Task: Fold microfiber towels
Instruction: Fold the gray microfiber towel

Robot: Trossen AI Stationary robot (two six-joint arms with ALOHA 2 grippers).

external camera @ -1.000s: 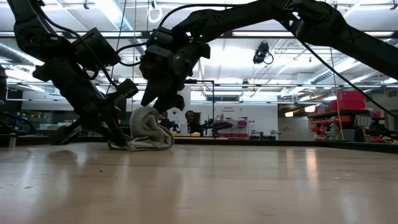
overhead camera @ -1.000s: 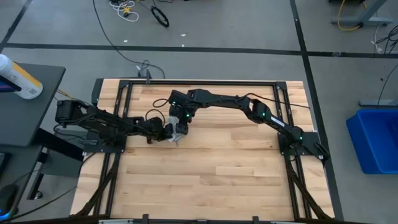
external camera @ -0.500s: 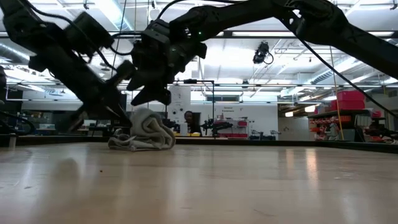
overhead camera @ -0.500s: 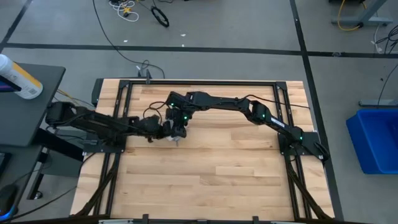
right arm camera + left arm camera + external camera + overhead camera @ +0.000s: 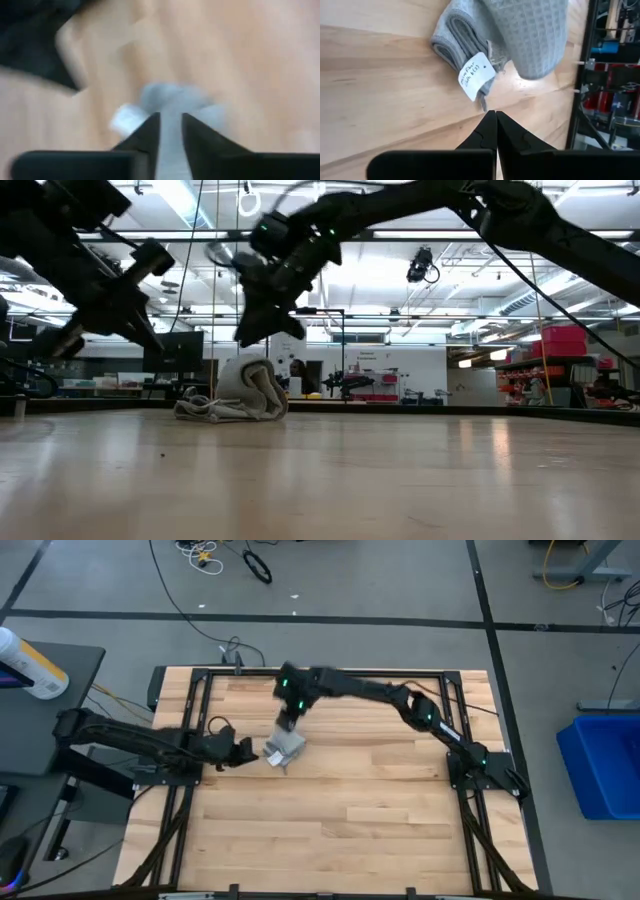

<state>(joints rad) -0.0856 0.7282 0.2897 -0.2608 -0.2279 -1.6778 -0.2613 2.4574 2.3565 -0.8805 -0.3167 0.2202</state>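
Observation:
The light grey-blue microfiber towel (image 5: 286,748) lies bunched in a small heap (image 5: 240,392) on the wooden table, left of centre. Its white tag (image 5: 476,75) lies flat on the wood at the heap's edge. My left gripper (image 5: 248,752) is shut and hangs raised just to the left of the towel, its tips (image 5: 495,115) short of the tag. My right gripper (image 5: 268,335) hovers above the heap on its far side. A narrow gap shows between its fingers (image 5: 170,125) with nothing in it, and the towel (image 5: 170,100) shows below.
Bare wood (image 5: 360,820) stretches across the near half and the right of the table. Black frame rails (image 5: 330,671) run along its edges. A blue bin (image 5: 605,765) stands on the floor to the right, and a bottle (image 5: 30,665) lies on a side table to the left.
My left gripper has drawn back from the towel toward the table's left edge and risen. My right gripper has lifted off the heap and moved toward the far edge. The towel has stayed bunched in the same place.

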